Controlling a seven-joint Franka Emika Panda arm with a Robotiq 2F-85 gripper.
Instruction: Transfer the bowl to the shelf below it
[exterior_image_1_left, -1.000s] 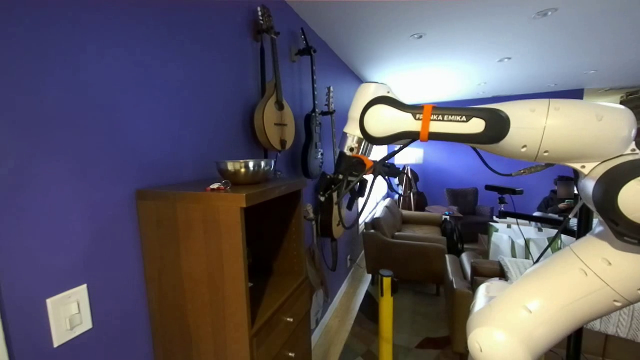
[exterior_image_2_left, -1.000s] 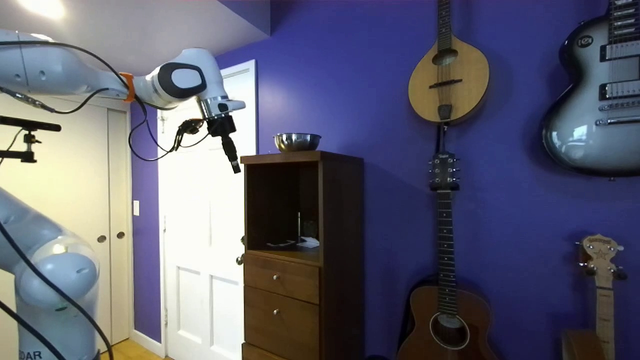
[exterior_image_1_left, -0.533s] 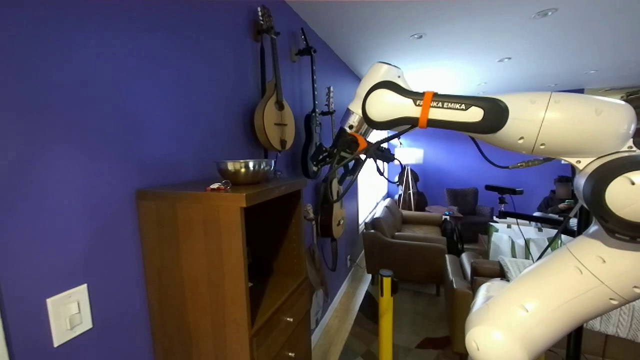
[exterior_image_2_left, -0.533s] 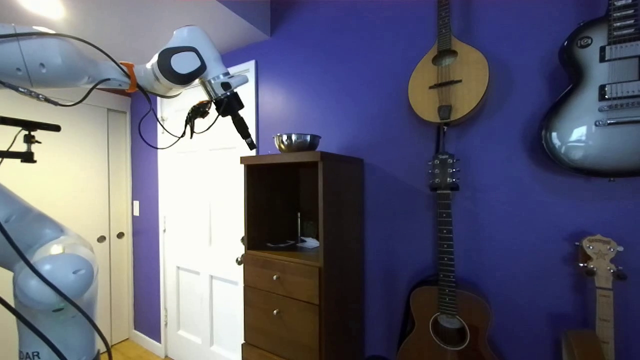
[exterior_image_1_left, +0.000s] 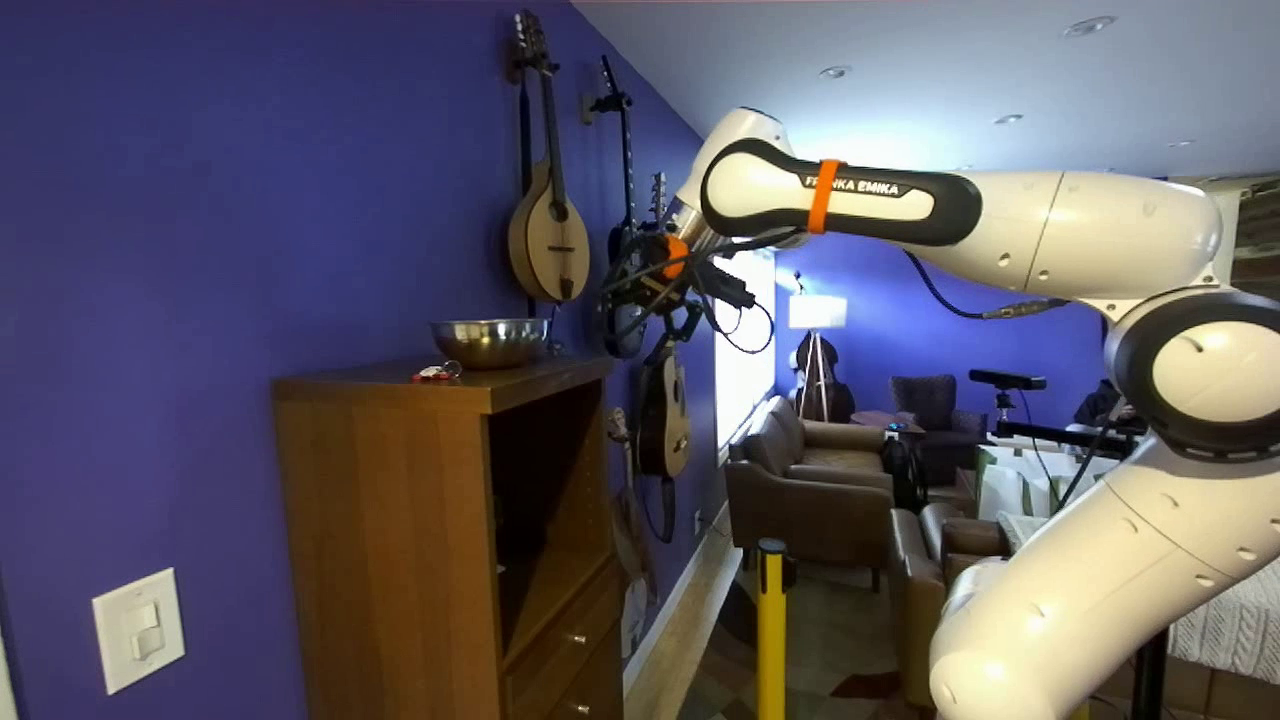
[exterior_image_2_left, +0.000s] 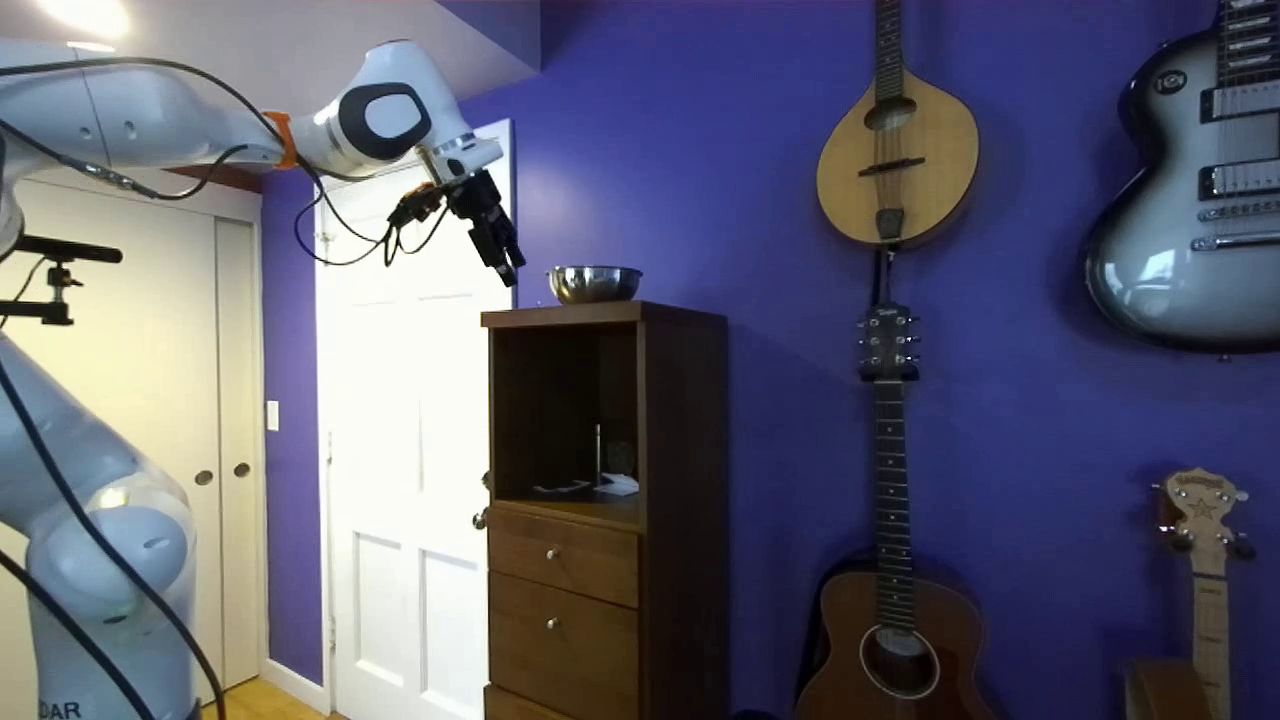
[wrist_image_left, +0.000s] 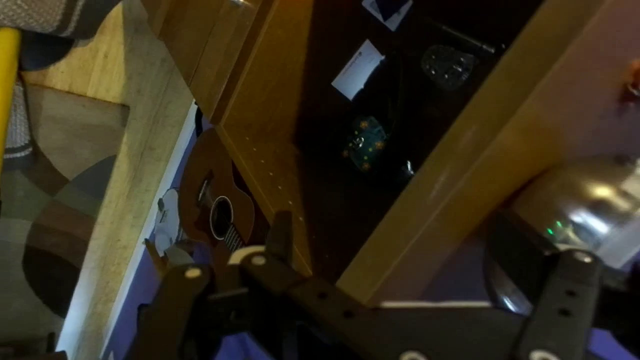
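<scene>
1. Purple wall backed the wooden cabinet and its top, the counter; near its front edge the gripper hung tilted, fingers spread, grasping nothing.
2. Just beyond, the metal mixing bowl sat upright on the counter; a misjudged fingertip could have shoved it wallward, or a shallow pinch let its smooth rim slip.
3. That front edge could have clipped the bowl during lowering; room to back off lay out front.
4. Below, the shelf was boxed in at both sides and overhead, so tilted entry risked scraping; white paper and a thin rod could have left the bowl canted.
5. Farther along the wall, a mandolin made wide sideways swings risky.
</scene>
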